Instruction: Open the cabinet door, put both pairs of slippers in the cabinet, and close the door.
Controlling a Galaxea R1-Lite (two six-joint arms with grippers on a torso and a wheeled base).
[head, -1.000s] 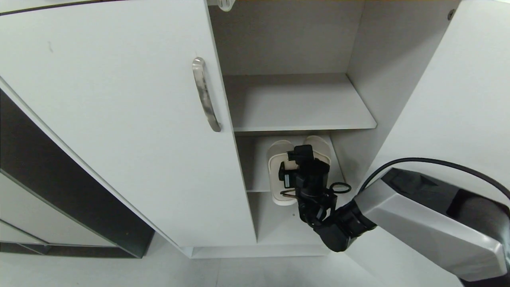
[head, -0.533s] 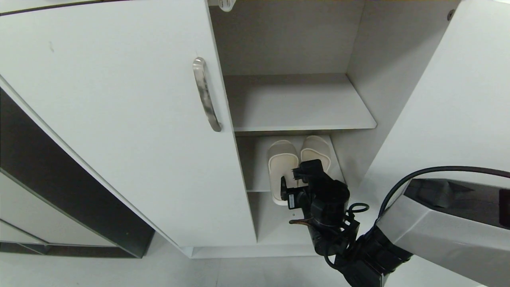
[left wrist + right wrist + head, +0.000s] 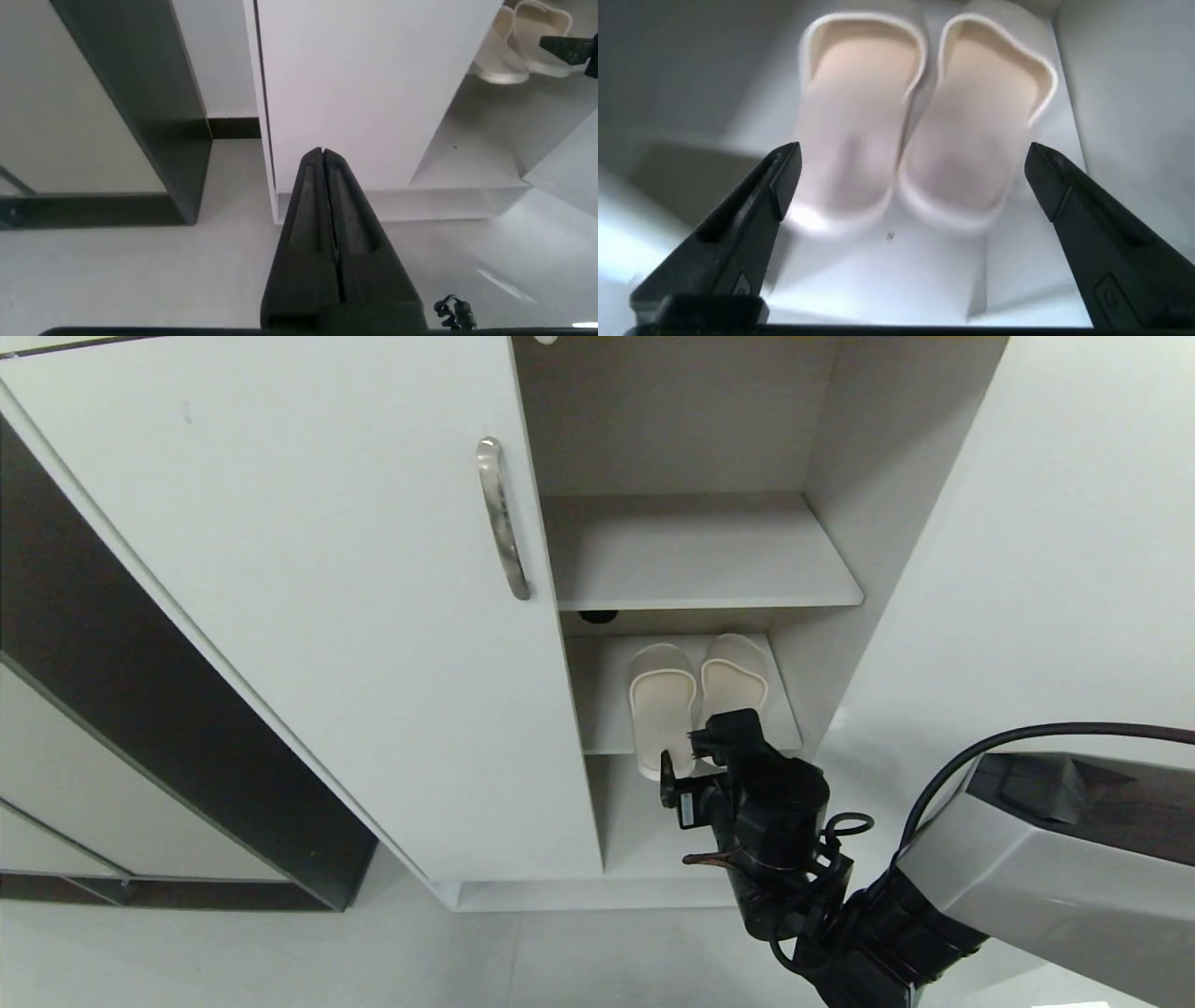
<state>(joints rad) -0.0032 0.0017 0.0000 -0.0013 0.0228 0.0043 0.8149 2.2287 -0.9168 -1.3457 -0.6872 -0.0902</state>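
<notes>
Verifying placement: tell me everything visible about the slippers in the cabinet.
The slippers are a cream-white pair, soft foam by look, soles down, side by side and touching, on the middle shelf. The left one's near end overhangs the shelf's front edge. The open right claw sits before them, not gripping.

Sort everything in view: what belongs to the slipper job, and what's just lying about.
Job:
- pair of slippers on the lower shelf
- open cabinet door
- right gripper, open, in front of the slippers

Just there:
- closed door's handle
- upper shelf
- dark panel beside the cabinet
- left gripper, shut, above the floor
</notes>
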